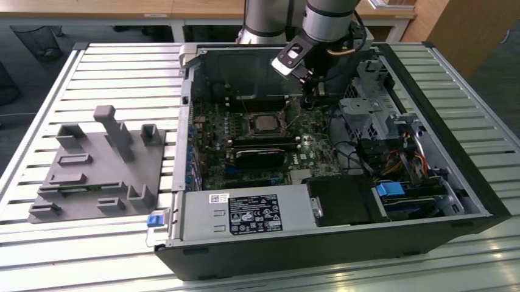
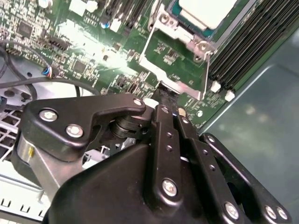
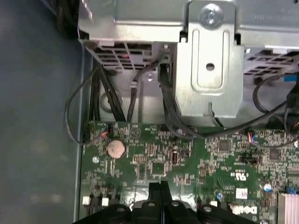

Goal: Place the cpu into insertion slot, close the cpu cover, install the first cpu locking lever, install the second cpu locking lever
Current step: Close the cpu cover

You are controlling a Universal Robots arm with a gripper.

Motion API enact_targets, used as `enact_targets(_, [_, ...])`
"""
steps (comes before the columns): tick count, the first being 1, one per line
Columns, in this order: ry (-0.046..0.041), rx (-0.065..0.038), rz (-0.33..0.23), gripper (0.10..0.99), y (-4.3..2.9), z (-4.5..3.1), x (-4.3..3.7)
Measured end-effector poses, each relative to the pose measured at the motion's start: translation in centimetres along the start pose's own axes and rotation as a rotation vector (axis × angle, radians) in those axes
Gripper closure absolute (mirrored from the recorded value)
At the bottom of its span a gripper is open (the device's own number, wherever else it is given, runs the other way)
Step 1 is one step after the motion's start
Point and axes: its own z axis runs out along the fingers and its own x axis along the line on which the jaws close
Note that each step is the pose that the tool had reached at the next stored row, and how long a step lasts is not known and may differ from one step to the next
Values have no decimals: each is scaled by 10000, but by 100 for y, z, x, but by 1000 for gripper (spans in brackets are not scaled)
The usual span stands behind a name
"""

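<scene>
The cpu (image 2: 205,11), pale and square, lies in the insertion slot (image 1: 264,125) on the green board inside the open computer case. The cpu cover (image 2: 175,65), a silvery frame with a window, stands swung open beside the slot, and board shows through its window. My gripper (image 1: 309,100) hangs over the board on the far side of the slot from the case front. Its black fingers (image 2: 163,140) are pressed together, with the tips (image 3: 161,185) close to the cover's free edge. Nothing shows between them.
A black heatsink-like block (image 1: 260,157) and a power supply (image 1: 243,213) lie nearer the case front. Long memory slots (image 2: 252,42) flank the socket. A metal drive cage (image 3: 210,70) with cables (image 3: 168,107) stands close to the gripper. A grey fixture (image 1: 97,164) sits at the exterior view's left.
</scene>
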Motion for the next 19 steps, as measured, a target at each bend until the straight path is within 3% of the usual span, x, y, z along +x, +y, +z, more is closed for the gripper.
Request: enact_targets(19, [3,1,-61,965,-315,5,8])
